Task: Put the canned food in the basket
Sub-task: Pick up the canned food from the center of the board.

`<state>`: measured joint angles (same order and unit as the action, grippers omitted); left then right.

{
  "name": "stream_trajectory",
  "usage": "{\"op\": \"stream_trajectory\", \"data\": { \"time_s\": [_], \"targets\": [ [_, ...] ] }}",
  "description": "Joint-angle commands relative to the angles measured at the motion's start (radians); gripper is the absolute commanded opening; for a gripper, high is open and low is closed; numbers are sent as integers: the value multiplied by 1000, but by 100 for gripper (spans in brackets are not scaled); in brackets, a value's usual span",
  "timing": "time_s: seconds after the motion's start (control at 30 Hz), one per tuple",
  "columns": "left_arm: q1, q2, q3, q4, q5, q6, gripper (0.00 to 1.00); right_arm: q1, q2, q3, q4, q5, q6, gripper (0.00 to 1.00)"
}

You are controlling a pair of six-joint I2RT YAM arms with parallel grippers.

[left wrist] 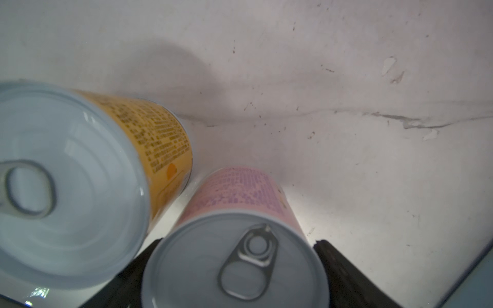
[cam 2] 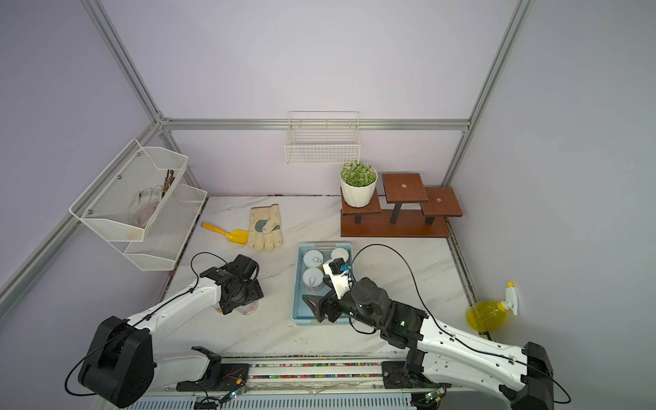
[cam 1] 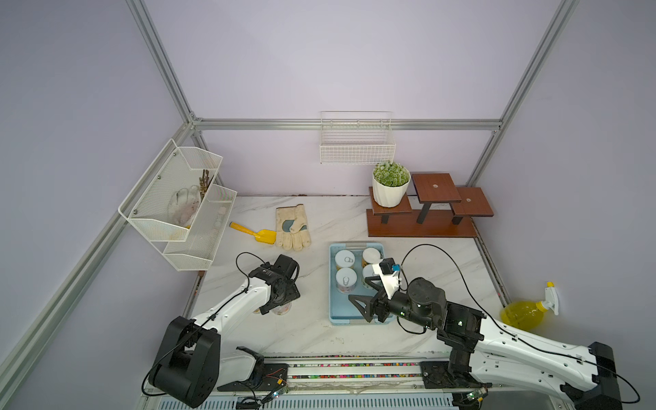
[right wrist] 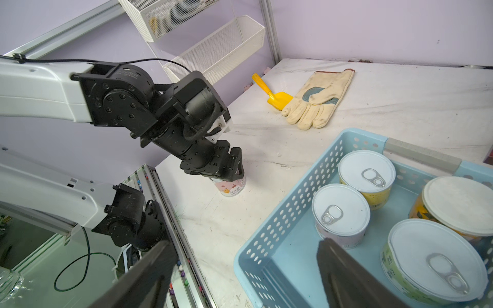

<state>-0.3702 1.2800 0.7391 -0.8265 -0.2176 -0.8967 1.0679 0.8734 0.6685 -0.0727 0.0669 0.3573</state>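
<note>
The light-blue basket [cam 1: 333, 309] [right wrist: 266, 232] lies mid-table with several cans standing in it, one with a yellowish label [right wrist: 366, 170] and one green-labelled [right wrist: 434, 256]. To its left two cans stand upright on the table, a pink one [left wrist: 234, 256] [right wrist: 232, 188] and a yellow one [left wrist: 72, 181]. My left gripper [left wrist: 237, 242] [cam 1: 280, 301] is down over the pink can with a finger on each side. It is open, and a thin gap shows at one finger. My right gripper [cam 1: 360, 293] [right wrist: 245, 256] hangs open and empty over the basket's near end.
A yellow trowel [cam 1: 253, 234] and work gloves [cam 1: 293, 229] lie behind the left arm. A wooden stepped stand [cam 1: 422, 227] with a potted plant [cam 1: 390, 188] sits at the back right. A yellow spray bottle [cam 1: 521, 312] is at the right edge, a white mesh rack [cam 1: 177, 206] on the left wall.
</note>
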Motion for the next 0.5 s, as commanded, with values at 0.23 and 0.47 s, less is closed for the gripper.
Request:
{"op": "stream_trajectory", "data": {
  "time_s": [0.23, 0.47],
  "targets": [
    [28, -32, -13, 20, 6, 18, 81, 5, 23, 9, -18, 5, 2, 89],
    [35, -54, -24, 16, 12, 19, 72, 5, 36, 25, -39, 12, -4, 89]
  ]
}}
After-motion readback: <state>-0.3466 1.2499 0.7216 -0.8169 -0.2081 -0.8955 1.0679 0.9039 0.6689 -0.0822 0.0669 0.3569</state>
